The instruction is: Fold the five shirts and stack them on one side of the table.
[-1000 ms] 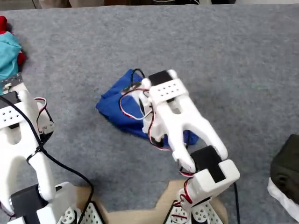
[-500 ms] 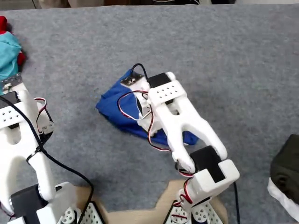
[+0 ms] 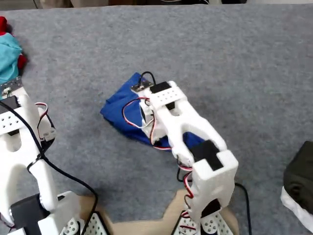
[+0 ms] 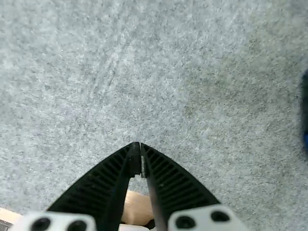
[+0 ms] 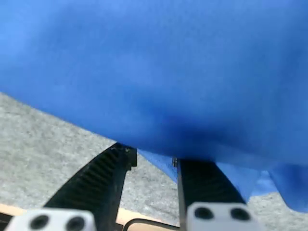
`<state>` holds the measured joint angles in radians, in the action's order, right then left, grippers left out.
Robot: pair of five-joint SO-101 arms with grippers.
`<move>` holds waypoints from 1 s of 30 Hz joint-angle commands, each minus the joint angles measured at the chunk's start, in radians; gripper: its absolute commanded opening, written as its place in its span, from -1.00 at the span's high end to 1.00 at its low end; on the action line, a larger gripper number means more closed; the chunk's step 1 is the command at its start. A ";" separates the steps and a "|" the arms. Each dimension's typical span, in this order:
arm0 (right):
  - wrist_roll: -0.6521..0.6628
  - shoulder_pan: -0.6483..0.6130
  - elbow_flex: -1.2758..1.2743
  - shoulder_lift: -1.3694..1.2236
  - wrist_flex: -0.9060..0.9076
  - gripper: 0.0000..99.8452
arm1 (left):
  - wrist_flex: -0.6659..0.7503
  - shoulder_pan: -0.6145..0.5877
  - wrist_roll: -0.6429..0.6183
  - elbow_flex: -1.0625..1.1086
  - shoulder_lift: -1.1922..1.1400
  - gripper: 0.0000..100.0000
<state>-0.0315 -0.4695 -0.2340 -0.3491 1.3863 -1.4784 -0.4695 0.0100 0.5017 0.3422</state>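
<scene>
A crumpled blue shirt (image 3: 117, 111) lies mid-table on the grey carpet. The right arm (image 3: 171, 115) leans over its near right part and hides the gripper there. In the right wrist view the blue shirt (image 5: 154, 72) hangs over my right gripper (image 5: 151, 156). That gripper is open, and a fold of the shirt's edge dips between its two fingers, which rest low on the carpet. The left arm (image 3: 17, 127) stands at the table's left. My left gripper (image 4: 139, 147) is shut on nothing above bare carpet, well away from the shirt.
A teal shirt (image 3: 9, 58) with a red one beside it lies at the far left edge. A dark shirt (image 3: 299, 174) on a white one sits at the right edge. The arms' bases stand on a tan board (image 3: 127, 223) at the front.
The right arm has swung a little left and pushed lower over the blue shirt. The shirt has barely shifted. The left arm has not moved.
</scene>
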 commanded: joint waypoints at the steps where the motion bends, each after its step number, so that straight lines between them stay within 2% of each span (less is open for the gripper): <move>1: -0.009 -0.015 0.001 -0.028 -0.023 0.72 | -0.011 -0.006 0.005 -0.025 0.015 0.96; 4: -0.009 -0.013 -0.001 -0.050 -0.025 0.75 | -0.011 -0.005 0.005 -0.025 0.015 0.96; 7: -0.041 -0.012 0.001 -0.053 -0.025 0.98 | -0.011 -0.005 0.005 -0.025 0.015 0.96; 8: -0.051 -0.008 0.002 -0.053 -0.025 0.99 | -0.011 -0.005 0.005 -0.025 0.015 0.96; 12: -0.054 0.022 0.013 -0.051 -0.014 0.99 | -0.011 -0.009 0.005 -0.025 0.015 0.96; 16: -0.049 0.079 0.084 -0.025 0.075 0.99 | -0.011 -0.011 0.005 -0.025 0.015 0.96; 24: 0.003 0.145 0.312 0.255 0.295 0.99 | -0.011 0.015 0.005 -0.026 0.015 0.96; 30: 0.008 0.209 0.524 0.412 0.384 0.99 | -0.011 0.064 0.005 -0.026 0.015 0.96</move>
<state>-0.0330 -0.3007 0.1649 -0.0453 1.7346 -1.4784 -0.4327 0.0100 0.5017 0.3422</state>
